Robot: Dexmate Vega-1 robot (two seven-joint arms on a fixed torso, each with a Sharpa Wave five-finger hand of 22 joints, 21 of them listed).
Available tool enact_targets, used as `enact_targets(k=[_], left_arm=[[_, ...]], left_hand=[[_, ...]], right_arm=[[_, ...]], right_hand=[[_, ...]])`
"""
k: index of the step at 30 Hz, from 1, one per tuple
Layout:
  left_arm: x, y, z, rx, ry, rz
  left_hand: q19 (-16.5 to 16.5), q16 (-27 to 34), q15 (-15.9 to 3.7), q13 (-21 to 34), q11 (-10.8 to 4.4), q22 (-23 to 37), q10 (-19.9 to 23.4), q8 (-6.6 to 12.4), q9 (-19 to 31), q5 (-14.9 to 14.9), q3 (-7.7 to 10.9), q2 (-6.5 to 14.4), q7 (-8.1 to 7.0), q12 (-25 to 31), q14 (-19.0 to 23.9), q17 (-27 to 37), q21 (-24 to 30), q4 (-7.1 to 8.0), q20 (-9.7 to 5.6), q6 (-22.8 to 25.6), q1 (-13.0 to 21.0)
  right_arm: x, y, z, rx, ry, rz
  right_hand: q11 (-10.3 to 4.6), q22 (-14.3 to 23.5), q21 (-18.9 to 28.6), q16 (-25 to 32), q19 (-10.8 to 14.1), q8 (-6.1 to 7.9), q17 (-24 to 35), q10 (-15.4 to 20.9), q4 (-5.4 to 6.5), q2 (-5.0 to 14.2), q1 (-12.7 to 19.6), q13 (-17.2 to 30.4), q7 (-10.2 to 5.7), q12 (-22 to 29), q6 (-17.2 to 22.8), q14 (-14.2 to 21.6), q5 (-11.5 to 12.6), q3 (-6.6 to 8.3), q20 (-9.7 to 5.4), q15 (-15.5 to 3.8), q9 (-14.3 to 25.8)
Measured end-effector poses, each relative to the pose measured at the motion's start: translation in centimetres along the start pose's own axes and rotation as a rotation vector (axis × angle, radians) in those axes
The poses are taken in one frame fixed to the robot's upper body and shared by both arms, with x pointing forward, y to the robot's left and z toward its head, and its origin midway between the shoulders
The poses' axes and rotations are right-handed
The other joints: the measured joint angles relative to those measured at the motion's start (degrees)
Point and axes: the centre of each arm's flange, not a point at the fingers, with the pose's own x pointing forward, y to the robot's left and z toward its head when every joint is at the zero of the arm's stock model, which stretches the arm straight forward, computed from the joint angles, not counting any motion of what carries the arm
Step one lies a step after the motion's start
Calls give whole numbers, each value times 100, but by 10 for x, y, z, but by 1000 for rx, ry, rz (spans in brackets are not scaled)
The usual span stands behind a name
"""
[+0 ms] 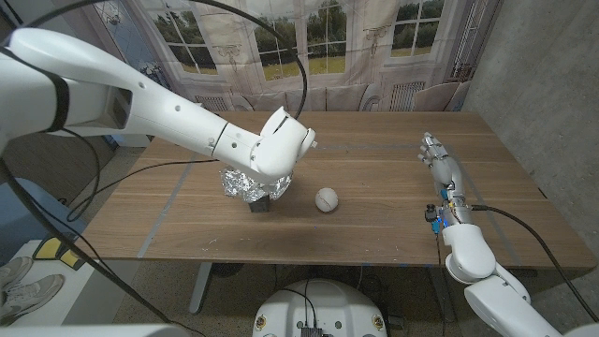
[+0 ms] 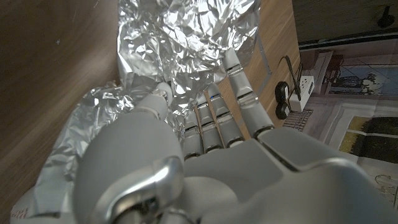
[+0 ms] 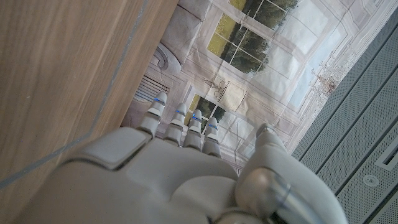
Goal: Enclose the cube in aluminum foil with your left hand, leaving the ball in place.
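Observation:
A crumpled sheet of aluminum foil [image 1: 239,183] lies bunched into a lump left of the table's middle. My left hand [image 1: 273,183] reaches down onto its right side. In the left wrist view that hand [image 2: 205,143] has its fingers [image 2: 239,84] and thumb pushed into the foil [image 2: 186,37], gripping it. The cube is hidden under foil and hand; a small dark shape [image 1: 263,205] shows just below the hand. The white ball [image 1: 326,199] sits on the wood a little to the right, apart from the foil. My right hand [image 1: 442,167] stands far right, fingers straight, holding nothing.
The wooden table [image 1: 393,234] is bare to the right of the ball and along its front edge. A black cable [image 1: 150,168] runs over the table's left part. A printed backdrop of windows [image 1: 328,37] hangs behind the table.

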Motion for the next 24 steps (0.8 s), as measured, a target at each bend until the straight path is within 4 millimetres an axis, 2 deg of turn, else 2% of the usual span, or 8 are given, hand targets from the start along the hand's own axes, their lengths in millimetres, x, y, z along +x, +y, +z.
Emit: enact_targets(k=[12,16,18,20,24], left_arm=[[23,-9,5,3,46,-63],[30,-12,8,5,57,-79],[32,-13,10,6,61,-90],[34,-14,11,9,65,-98],[36,-16,15,26,76,-118]], left_hand=[[-133,0,1,37,-43,-3,-23,-85,34,-43,-54,-93,-124,-6,-1,1,-87,8,11,-213,-93],[-200,-33,-6,58,-67,-3,-117,-301,23,-87,-220,-241,-187,-78,-23,0,-100,5,31,-653,-240],[-374,-113,9,60,-36,9,-303,-491,-22,-87,-354,-365,-248,-188,-206,-6,-193,13,124,-1040,-359],[-627,-203,15,50,1,19,-502,-693,-93,-85,-529,-619,-324,-330,-412,-14,-320,28,255,-1446,-440],[-1060,-334,30,-29,37,19,-827,-948,-222,94,-855,-1052,-445,-582,-726,-58,-565,70,520,-2113,-625]], right_arm=[[2,4,2,-11,-11,2],[2,4,4,-15,-16,1],[2,4,5,-17,-18,0],[2,4,5,-19,-20,0],[2,4,6,-23,-25,-2]], right_hand=[[0,0,0,0,0,0,0,0,0,-22,-22,0,0,0,0,21,0,0,0,-21,0],[0,0,0,0,0,0,0,0,0,-22,-22,0,0,0,0,21,0,0,0,-21,0],[0,0,0,0,22,0,0,0,0,-22,-21,0,0,0,0,21,0,0,23,-21,0],[0,0,0,0,34,0,0,0,0,-22,-21,0,2,0,1,44,0,0,10,-1,0],[0,0,0,0,52,0,0,0,0,-22,-21,0,31,0,31,74,0,0,-8,-30,0]])
